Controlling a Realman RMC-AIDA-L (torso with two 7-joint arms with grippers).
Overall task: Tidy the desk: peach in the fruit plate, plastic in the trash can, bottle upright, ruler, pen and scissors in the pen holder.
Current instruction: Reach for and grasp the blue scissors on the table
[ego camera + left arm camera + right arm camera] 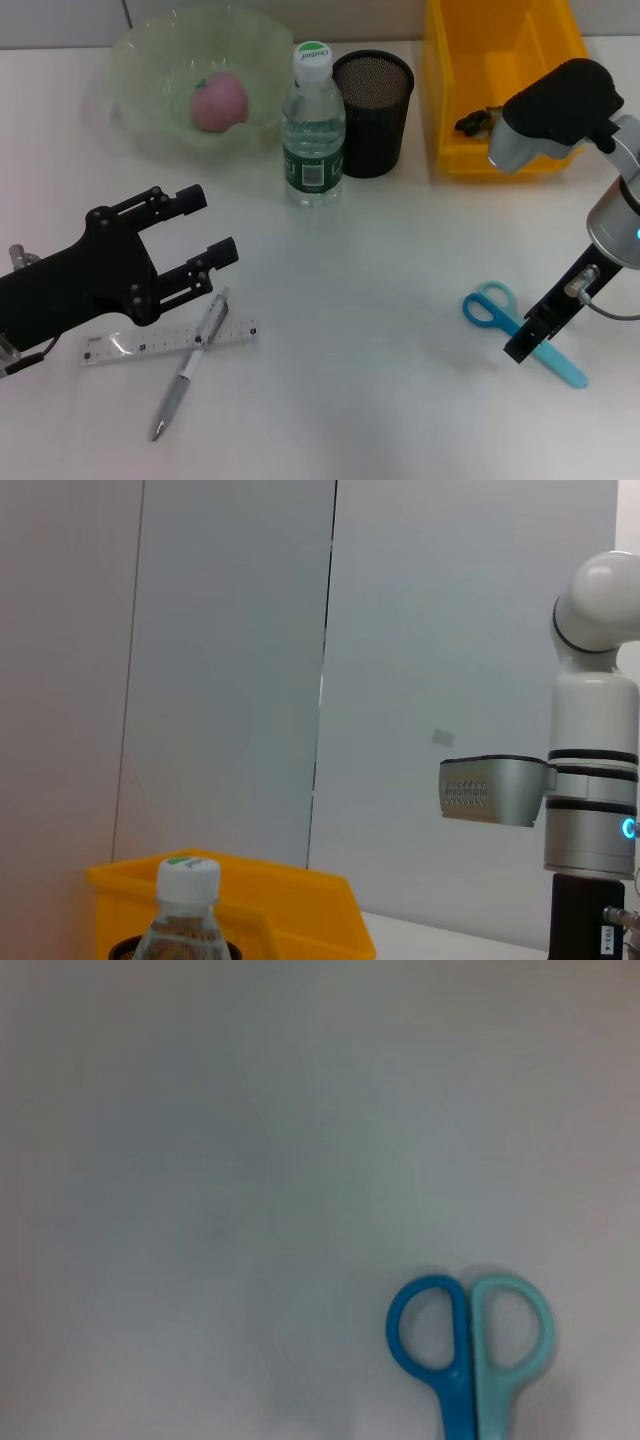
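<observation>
No print can be read: the bottle (313, 125) label and cap and the ruler (168, 342) scale marks are too small.

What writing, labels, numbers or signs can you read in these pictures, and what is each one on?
Bottle cap: green printed mark, too blurred to read.
Bottle's dark green label: white print and a code patch, too small to read.
Ruler: black scale marks; the numbers are too small to read.
Right arm's black base: small white sticker, unreadable.
Nothing else carries text.
</observation>
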